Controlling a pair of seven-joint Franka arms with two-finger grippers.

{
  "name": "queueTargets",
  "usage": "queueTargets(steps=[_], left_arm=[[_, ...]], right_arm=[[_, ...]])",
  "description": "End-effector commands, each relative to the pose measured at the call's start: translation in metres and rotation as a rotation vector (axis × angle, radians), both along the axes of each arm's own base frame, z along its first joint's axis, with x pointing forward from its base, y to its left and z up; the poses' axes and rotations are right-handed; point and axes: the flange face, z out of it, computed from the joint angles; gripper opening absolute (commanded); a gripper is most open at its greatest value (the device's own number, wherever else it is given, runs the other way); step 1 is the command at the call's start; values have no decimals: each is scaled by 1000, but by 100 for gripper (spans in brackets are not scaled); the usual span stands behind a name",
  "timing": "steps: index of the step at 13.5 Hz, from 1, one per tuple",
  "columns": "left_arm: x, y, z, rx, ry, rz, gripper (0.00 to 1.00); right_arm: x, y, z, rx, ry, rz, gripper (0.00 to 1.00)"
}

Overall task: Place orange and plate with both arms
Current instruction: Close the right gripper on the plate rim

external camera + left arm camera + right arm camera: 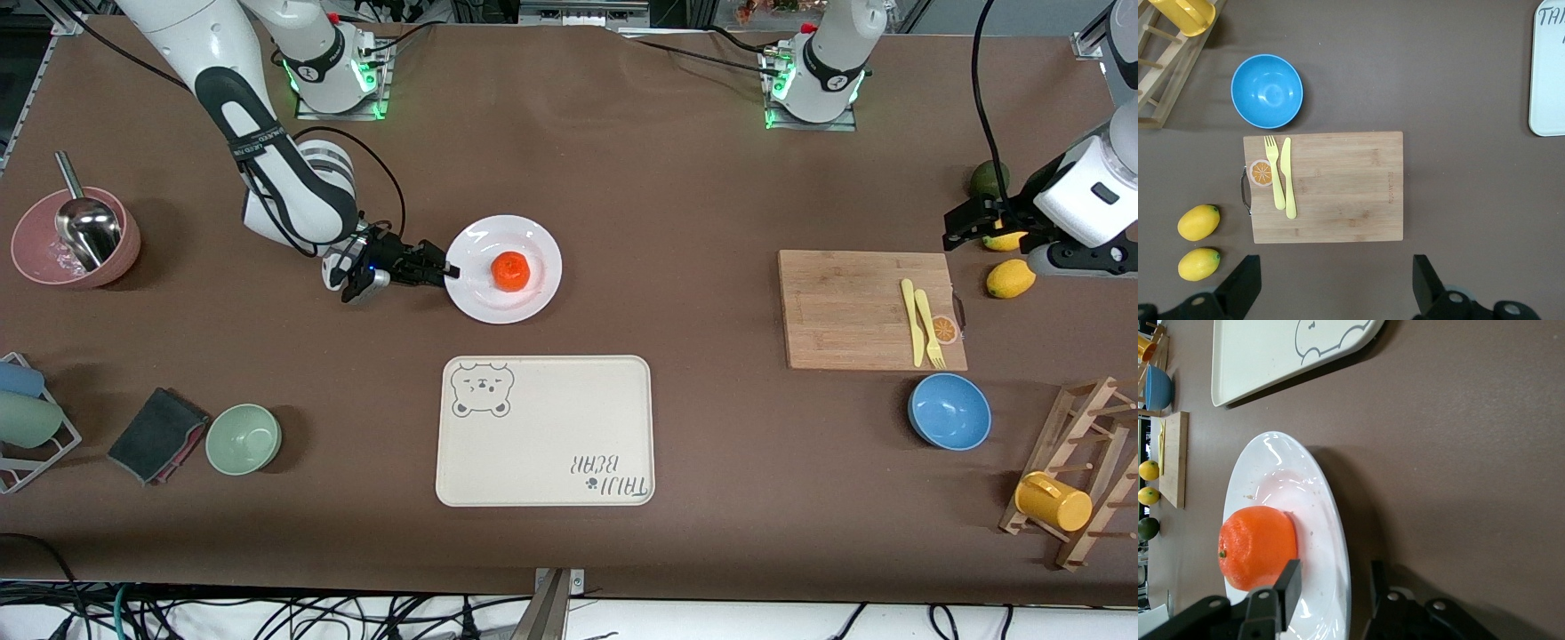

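Plate [1328,540] rim between right gripper [1331,587] jaws — orange [1257,547] on it.

Cream tray [544,431]: "TAIJI BEAR" printed upside down at its 5 o'clock corner. No other text is legible.

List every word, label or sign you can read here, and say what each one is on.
"TAIJI BEAR", beside a small paw mark, printed on the cream bear-print tray; it reads upside down in the front view.
A short burned-in mark on the wooden cutting board: too small to read.
Lettering on the black strap round the right arm: too small to read.
The white plate and the orange carry no text.
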Motion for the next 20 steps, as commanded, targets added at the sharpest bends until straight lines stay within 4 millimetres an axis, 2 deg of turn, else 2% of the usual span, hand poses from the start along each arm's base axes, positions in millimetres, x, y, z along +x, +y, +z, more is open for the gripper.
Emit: queueTargets(steps=[1,7,9,14,20], left_arm=[[0,2,3,30,4,-9,100],[0,2,3,30,4,-9,100],[0,1,3,30,4,-11,100],[1,1,0,31,9,-11,100],[1,1,0,31,9,-11,100]], right_arm=[[-4,4,0,-3,-12,-3,41],[-7,7,-8,-15,-7,-11,38],[-8,8,-9,-16,-5,-10,32],[-9,10,-11,-10,3,-24,24],[-10,11,-11,-9,3,-22,9]])
